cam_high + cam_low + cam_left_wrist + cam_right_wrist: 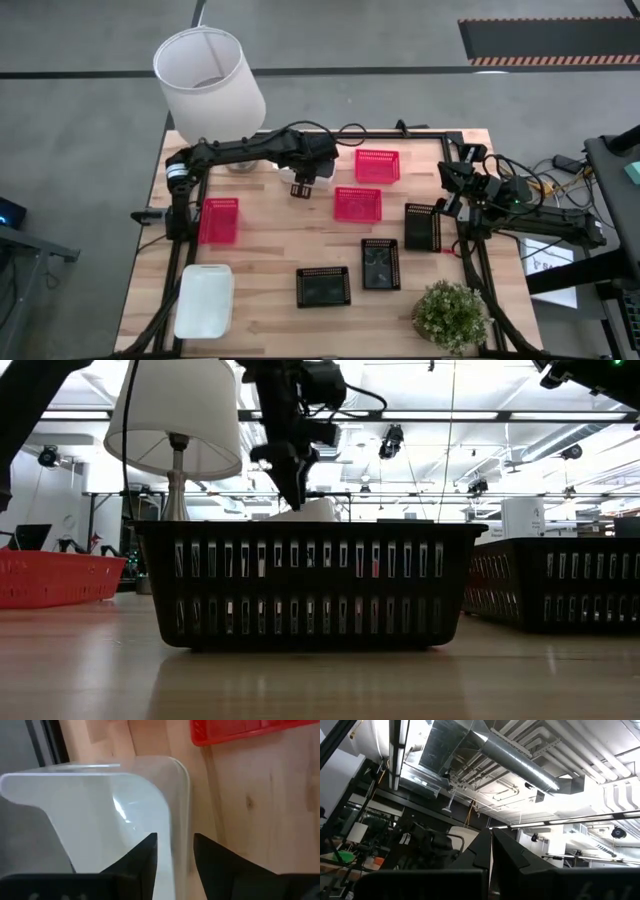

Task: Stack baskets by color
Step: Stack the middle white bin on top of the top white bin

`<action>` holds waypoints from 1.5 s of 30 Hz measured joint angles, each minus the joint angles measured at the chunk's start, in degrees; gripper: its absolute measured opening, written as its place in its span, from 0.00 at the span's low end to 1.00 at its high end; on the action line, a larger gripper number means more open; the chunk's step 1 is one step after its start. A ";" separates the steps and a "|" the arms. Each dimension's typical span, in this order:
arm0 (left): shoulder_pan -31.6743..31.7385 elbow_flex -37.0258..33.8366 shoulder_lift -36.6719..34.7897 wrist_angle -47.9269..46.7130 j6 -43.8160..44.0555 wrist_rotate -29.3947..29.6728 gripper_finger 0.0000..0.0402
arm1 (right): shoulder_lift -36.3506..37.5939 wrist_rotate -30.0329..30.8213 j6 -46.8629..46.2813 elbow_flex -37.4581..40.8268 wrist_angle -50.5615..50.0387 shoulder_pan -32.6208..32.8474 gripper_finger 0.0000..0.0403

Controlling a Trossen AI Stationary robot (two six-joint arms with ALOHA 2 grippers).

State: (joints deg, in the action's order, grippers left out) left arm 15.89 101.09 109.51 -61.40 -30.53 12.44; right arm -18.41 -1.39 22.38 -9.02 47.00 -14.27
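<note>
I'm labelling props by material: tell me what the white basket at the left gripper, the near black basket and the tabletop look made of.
White basket: smooth solid plastic, probably; glossy, with a bright glint on its wall.
Black basket: looks like moulded plastic; slotted mesh sides, dull sheen.
Tabletop: pale wood planks, visible grain and knots, matte.

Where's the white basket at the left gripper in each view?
High view: white basket mostly hidden under the left gripper, upper centre.
Low view: a white sliver above the black basket's rim.
Left wrist view: fills the left half, wall between the fingers.
Right wrist view: not in it.
Shared landmark: the lamp.
</note>
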 joint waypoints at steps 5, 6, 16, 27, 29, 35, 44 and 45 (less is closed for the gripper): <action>0.27 -2.53 0.09 1.39 -1.88 0.00 0.23 | 0.00 0.02 0.15 0.00 0.00 0.01 0.02; 0.27 -3.12 0.09 1.50 -2.40 0.02 0.21 | 0.00 0.00 0.19 0.00 0.00 -0.01 0.02; -0.99 -2.91 0.18 1.36 -6.20 7.87 0.01 | 0.00 0.01 0.98 -0.01 0.46 0.00 0.02; -3.25 2.30 0.18 -6.73 -5.29 10.14 0.00 | 0.00 0.02 1.24 -0.02 1.25 0.01 0.02; -3.66 3.88 0.18 -9.47 -4.45 10.27 0.00 | 0.00 0.02 0.98 -0.02 1.31 -0.01 0.02; -4.41 7.53 0.15 -14.38 -4.39 10.43 0.00 | 0.00 0.02 1.26 -0.02 1.51 0.01 0.02; -3.99 7.42 3.02 -13.68 -6.05 10.61 0.00 | 0.00 0.00 1.74 -0.02 1.60 -0.01 0.02; -3.95 7.42 3.52 -13.48 -6.28 10.62 0.00 | 0.00 0.00 1.76 -0.02 1.62 0.01 0.02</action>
State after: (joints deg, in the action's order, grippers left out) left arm 11.94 108.51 113.03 -74.88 -36.81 23.07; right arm -18.41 -1.39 24.14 -9.04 48.62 -14.26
